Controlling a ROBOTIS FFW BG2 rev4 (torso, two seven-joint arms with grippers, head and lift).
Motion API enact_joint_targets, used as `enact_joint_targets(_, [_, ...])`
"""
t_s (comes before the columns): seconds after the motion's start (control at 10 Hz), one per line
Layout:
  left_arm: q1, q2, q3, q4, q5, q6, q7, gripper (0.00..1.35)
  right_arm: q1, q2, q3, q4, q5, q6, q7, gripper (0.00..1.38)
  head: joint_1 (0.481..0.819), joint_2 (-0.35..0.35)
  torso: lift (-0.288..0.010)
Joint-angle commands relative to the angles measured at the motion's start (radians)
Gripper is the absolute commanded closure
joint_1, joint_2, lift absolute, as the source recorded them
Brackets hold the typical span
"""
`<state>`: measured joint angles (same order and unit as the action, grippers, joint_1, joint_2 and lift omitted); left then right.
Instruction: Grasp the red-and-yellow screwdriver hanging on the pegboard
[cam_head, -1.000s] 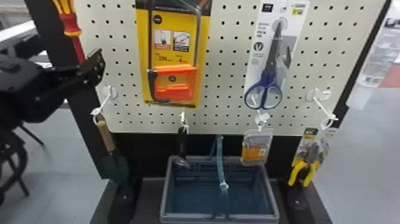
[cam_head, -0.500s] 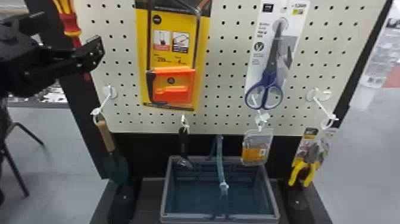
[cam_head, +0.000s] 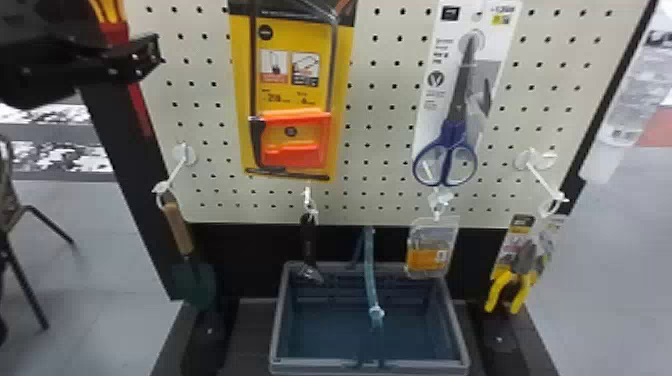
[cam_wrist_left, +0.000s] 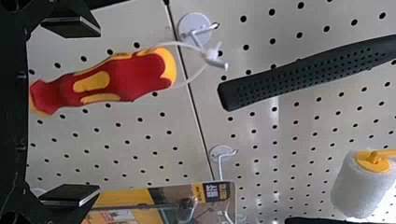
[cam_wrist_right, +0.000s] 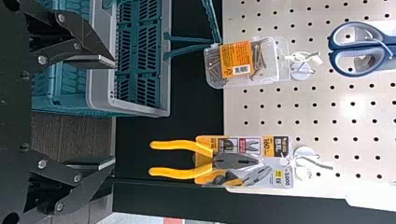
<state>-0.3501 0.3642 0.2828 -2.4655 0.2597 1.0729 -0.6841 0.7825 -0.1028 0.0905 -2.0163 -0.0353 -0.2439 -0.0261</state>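
The left gripper (cam_head: 137, 57) is at the head view's upper left, with a dark finger across the red-and-yellow screwdriver (cam_head: 114, 30). A red shaft runs down below that finger. In the left wrist view the left gripper (cam_wrist_left: 88, 109) stands open, its fingers wide apart. The screwdriver's handle (cam_wrist_left: 123, 77) lies across the space between them, nearer one finger, with a gap to both. Its butt end hangs by a white loop on a hook; the other end is hidden at the gripper's body. My right gripper (cam_wrist_right: 112, 112) is open and empty, facing the lower pegboard.
A packaged hacksaw (cam_head: 295, 90) hangs beside the screwdriver, scissors (cam_head: 452, 135) farther right. A trowel (cam_head: 192, 270), small packs and yellow-handled pliers (cam_head: 510, 290) hang low around a basket (cam_head: 277, 325). A black handle (cam_wrist_left: 303, 70) and a paint roller (cam_wrist_left: 362, 189) hang above.
In the head view the left gripper has risen along the screwdriver, from beside its shaft to the lower part of its handle. The hanging tools have kept their places.
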Motion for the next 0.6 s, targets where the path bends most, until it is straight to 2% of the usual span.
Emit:
enact_joint_targets(0.0, [-0.062,0.035,-0.005,0.059,-0.033,0.013,-0.038,0.13,-0.002,0.0,0.0,0.0,0.0,0.0,0.0,0.53,0.549,0.0,-0.1])
enact_joint_targets(0.2, [-0.133,0.082,-0.013,0.216,-0.011,0.025,-0.166,0.13,-0.002,0.0,0.0,-0.003,0.0,0.0,0.002,0.53,0.549,0.0,-0.1])
enact_joint_targets(0.5, [-0.24,0.151,-0.076,0.358,-0.036,0.019,-0.351,0.13,-0.002,0.0,0.0,-0.003,0.0,0.0,0.002,0.53,0.549,0.0,-0.1])
